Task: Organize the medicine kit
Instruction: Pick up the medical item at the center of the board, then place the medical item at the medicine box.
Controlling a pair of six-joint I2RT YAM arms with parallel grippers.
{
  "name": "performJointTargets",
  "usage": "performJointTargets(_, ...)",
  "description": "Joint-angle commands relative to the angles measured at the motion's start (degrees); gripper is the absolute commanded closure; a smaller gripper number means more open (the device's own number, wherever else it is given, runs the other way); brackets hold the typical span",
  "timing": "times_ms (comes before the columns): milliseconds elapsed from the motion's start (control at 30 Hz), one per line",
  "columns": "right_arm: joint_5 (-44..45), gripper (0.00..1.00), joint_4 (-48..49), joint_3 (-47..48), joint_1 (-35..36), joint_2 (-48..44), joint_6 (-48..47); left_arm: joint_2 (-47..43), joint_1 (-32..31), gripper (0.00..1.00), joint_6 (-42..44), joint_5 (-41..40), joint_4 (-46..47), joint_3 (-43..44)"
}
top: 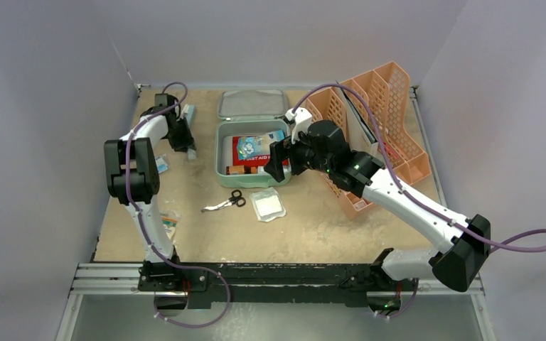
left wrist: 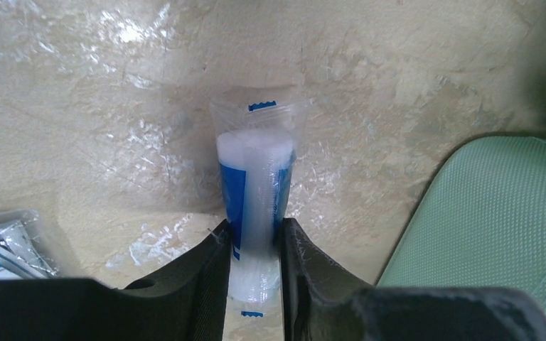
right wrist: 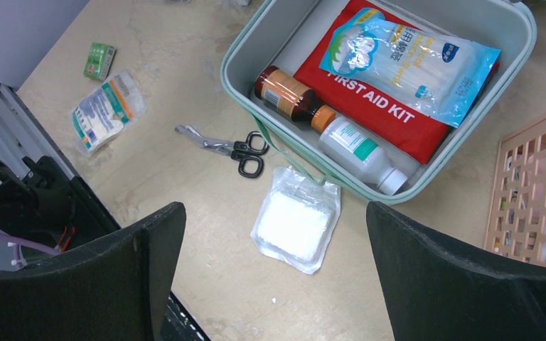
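Observation:
The mint-green medicine kit [top: 252, 182] stands open in the middle of the table, its lid [top: 252, 104] lying behind it. Inside are a red first-aid pouch [right wrist: 370, 99], a bag of cotton swabs [right wrist: 412, 60], a brown bottle [right wrist: 288, 92] and a white bottle [right wrist: 355, 149]. Left of the lid, my left gripper [left wrist: 256, 226] is shut on a blue-and-white roll in clear wrap [left wrist: 256, 170], both fingers pressing its sides, low at the table. My right gripper [right wrist: 274, 213] hangs open above the kit's front edge, nothing between its fingers.
A sealed gauze pad [right wrist: 295, 227] and black-handled scissors [right wrist: 231, 149] lie in front of the kit. A wrapped packet [right wrist: 106, 110] and a small green box [right wrist: 99, 60] sit near the left front. A peach mesh rack [top: 384, 121] stands at the right. Another packet [left wrist: 3, 245] lies beside the left gripper.

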Motion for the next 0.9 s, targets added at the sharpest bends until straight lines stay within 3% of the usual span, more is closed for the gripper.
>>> performJointTargets(0,-0.6,0.01,1.6,0.1,0.2,-1.2,-0.2,-5.1,0.0,0.75,-0.9,2.5,-2.2,0.8)
performJointTargets(233,0.5,0.01,1.8,-0.1,0.2,-2.0,-0.1,-16.1,-1.7,0.75,-3.5,5.4,-0.1,-2.6)
performJointTargets(467,2.5,0.01,2.6,-0.6,0.2,-2.9,0.0,-21.5,-9.8,0.75,-5.6,3.3,0.9,-4.2)
performJointTargets(700,2.9,0.01,3.9,-1.9,0.2,-4.0,0.0,-19.9,-18.7,0.76,-6.7,-0.5,3.8,-5.1)
performJointTargets(867,2.6,0.01,2.6,-1.2,0.2,-3.6,-0.6,-14.0,-21.3,0.77,-4.8,-3.7,2.8,-2.3)
